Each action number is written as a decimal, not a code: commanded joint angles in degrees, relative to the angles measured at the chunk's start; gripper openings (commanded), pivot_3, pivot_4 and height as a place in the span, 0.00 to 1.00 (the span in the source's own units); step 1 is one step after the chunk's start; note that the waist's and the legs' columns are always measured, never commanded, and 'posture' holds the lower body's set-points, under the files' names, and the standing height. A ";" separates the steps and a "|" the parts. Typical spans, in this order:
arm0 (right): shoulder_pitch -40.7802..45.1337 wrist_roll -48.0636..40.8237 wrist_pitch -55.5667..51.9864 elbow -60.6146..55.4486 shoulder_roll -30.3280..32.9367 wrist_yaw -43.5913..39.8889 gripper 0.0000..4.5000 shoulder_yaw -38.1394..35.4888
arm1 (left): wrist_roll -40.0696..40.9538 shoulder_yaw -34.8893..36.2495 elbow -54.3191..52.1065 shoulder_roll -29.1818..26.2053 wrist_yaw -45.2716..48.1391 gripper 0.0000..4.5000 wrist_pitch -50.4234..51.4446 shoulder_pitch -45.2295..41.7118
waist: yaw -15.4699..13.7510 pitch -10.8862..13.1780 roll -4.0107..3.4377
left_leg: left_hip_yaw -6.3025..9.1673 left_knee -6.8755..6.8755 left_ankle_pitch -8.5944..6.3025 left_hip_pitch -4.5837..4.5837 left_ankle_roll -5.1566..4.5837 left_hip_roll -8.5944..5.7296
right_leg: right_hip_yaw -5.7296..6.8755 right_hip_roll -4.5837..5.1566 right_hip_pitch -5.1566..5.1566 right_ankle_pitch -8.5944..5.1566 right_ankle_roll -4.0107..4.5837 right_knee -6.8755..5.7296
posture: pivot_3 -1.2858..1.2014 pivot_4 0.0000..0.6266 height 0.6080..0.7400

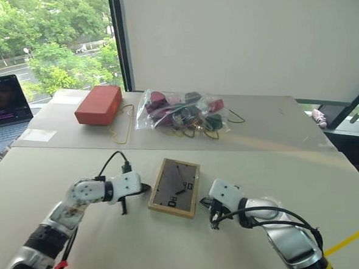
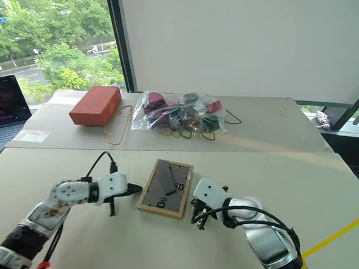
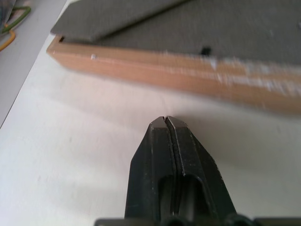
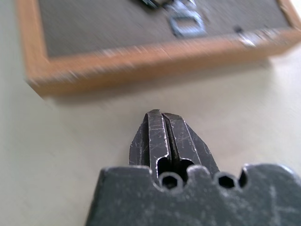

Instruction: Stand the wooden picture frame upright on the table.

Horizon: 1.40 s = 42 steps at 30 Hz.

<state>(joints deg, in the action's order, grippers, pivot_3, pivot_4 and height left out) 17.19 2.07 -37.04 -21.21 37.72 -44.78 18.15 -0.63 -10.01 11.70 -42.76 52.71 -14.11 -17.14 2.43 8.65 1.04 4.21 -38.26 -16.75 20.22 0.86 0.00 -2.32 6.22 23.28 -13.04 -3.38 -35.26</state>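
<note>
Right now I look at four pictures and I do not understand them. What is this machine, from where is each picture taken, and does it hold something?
This is a humanoid robot with two arms. Each arm ends in an end effector with two black fingers.

The two wide pictures come from the camera pair on its head, looking down over the arms. The two close pictures come from cameras on the wrists, looking along the fingers.

On the table the wooden picture frame lies flat, its dark grey back facing up. The left end effector is on one side of it and the right end effector on the other. Both are shut and hold nothing; in the wrist views bare table shows between each tip and the frame.

Farther back lie a red-orange block, a clear bag of small things and, at the left edge, a laptop.
</note>
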 commanded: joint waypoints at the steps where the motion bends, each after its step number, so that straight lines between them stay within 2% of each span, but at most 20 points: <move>1: -0.06 0.88 1.59 2.18 1.61 0.81 0.00 -2.32 | -6.73 0.81 8.90 -3.55 -4.35 0.17 -17.42 -1.15 | -0.20 0.00 0.00 | 0.00 0.00 0.00 0.00 0.00 0.00 | 0.01 0.00 -0.02 0.00 0.00 0.00 | 0.52 0.24 1.00; 4: 0.58 -0.05 1.73 2.44 0.76 0.67 0.00 -2.28 | -19.90 -2.05 18.48 -4.82 -15.60 0.42 -39.96 -6.82 | -0.53 0.00 0.02 | -0.01 -0.02 0.01 -0.02 0.01 -0.01 | 0.01 0.01 -0.06 0.00 0.00 0.04 | 0.52 0.24 1.00; 6: 1.53 -1.51 0.58 1.80 -1.15 0.35 0.00 -1.90 | -33.48 -3.76 23.53 -4.46 -29.50 0.58 -50.99 -11.77 | -1.02 0.00 0.03 | -0.02 -0.03 0.01 -0.01 0.02 -0.02 | 0.02 0.01 -0.09 0.01 0.00 0.08 | 0.52 0.24 1.00; 8: 2.57 -2.33 -0.73 1.10 -2.91 0.03 0.00 -1.09 | -43.46 -6.20 28.12 -3.81 -40.41 0.75 -56.09 -15.65 | -1.14 0.01 0.03 | -0.04 -0.03 0.02 0.00 0.03 -0.03 | 0.01 0.01 -0.07 0.01 -0.01 0.10 | 0.52 0.24 1.00; 11: 3.69 -2.61 -2.61 0.45 -4.34 -0.30 0.00 -0.15 | -55.21 -11.46 32.59 -3.75 -54.56 0.99 -58.60 -19.65 | -1.40 0.00 0.02 | -0.04 -0.02 0.02 0.04 0.03 -0.04 | 0.01 0.01 -0.03 0.02 -0.02 0.06 | 0.52 0.24 1.00; 16: 4.71 -3.38 -5.63 -1.20 -5.77 -0.52 0.00 2.18 | -71.71 -24.00 36.08 -2.49 -74.78 0.99 -58.98 -24.94 | -2.13 -0.02 -0.01 | -0.03 -0.02 0.02 0.07 0.03 -0.11 | 0.08 0.08 -0.11 0.05 -0.13 0.00 | 0.52 0.24 1.00; 19: 5.10 -3.10 -6.34 -1.28 -6.26 -0.03 0.00 3.09 | -77.07 -30.02 37.36 -0.80 -84.28 0.99 -57.79 -27.14 | -2.57 -0.16 -0.18 | -0.03 -0.02 0.02 0.06 0.04 -0.17 | 0.10 0.16 -0.17 0.02 -0.20 0.05 | 0.52 0.24 1.00; 21: 5.38 -3.02 -6.62 -1.07 -6.58 0.50 0.00 3.22 | -78.25 -32.59 37.97 0.27 -88.01 0.99 -57.87 -28.21 | -2.87 -0.26 -0.29 | -0.04 -0.02 0.02 0.06 0.04 -0.23 | 0.10 0.22 -0.19 0.00 -0.27 0.04 | 0.52 0.24 1.00; 24: 5.59 -2.74 -7.05 -1.02 -6.54 1.15 0.00 3.01 | -75.95 -33.39 38.29 1.36 -90.01 0.99 -60.33 -29.01 | -3.14 -0.32 -0.31 | -0.04 -0.02 0.02 0.06 0.04 -0.28 | 0.10 0.26 -0.20 0.00 -0.33 0.04 | 0.52 0.24 1.00; 27: 5.22 -2.86 -6.87 -0.81 -5.85 1.38 0.00 2.32 | -74.87 -34.02 37.94 0.22 -90.98 0.99 -61.92 -28.89 | -3.10 -0.32 -0.30 | -0.04 -0.02 0.03 0.07 0.06 -0.28 | 0.11 0.27 -0.19 0.00 -0.33 0.03 | 0.52 0.24 1.00; 28: 5.13 -2.92 -6.71 -0.56 -5.64 1.47 0.00 2.14 | -74.60 -34.16 37.72 -0.12 -91.17 0.87 -62.25 -28.76 | -3.06 -0.32 -0.30 | -0.04 -0.02 0.03 0.08 0.06 -0.28 | 0.10 0.27 -0.19 0.00 -0.33 0.03 | 0.52 0.24 1.00; 29: 5.08 -2.97 -6.62 -0.41 -5.50 1.57 0.00 2.05 | -74.41 -34.35 37.59 -0.30 -91.34 0.83 -62.39 -28.72 | -2.95 -0.32 -0.30 | -0.05 -0.02 0.03 0.08 0.06 -0.28 | 0.10 0.27 -0.18 0.00 -0.33 0.03 | 0.52 0.24 1.00; 35: 5.47 -3.24 -6.46 0.24 -4.83 1.61 0.00 1.62 | -72.99 -35.30 37.24 -0.98 -89.92 0.32 -62.34 -27.73 | -2.52 -0.35 -0.32 | -0.05 -0.01 0.03 0.08 0.06 -0.27 | 0.11 0.26 -0.17 0.00 -0.33 0.04 | 0.52 0.24 1.00; 37: 5.54 -3.37 -6.58 0.20 -4.43 1.46 0.00 1.41 | -72.35 -35.34 36.94 -1.22 -89.58 0.25 -62.06 -27.42 | -2.53 -0.36 -0.28 | -0.05 -0.01 0.03 0.09 0.07 -0.26 | 0.11 0.26 -0.16 0.00 -0.33 0.05 | 0.52 0.24 1.00; 42: 6.10 -4.35 -7.41 1.93 -1.68 0.99 0.00 -2.23 | -70.76 -34.98 36.73 -1.36 -88.76 0.25 -61.36 -26.65 | -2.48 -0.36 -0.28 | -0.04 -0.02 0.03 0.09 0.07 -0.26 | 0.12 0.26 -0.16 0.00 -0.33 0.04 | 0.52 0.24 1.00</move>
<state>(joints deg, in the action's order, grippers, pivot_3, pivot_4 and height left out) 21.99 -1.51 -44.07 -19.51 34.35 -43.60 19.99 -70.27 -42.44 48.05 -44.13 -38.67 -74.89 -46.09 -0.04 8.29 0.76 4.17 -38.28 -16.72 20.31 0.93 -0.27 -2.21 6.48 23.12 -13.03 -3.71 -35.21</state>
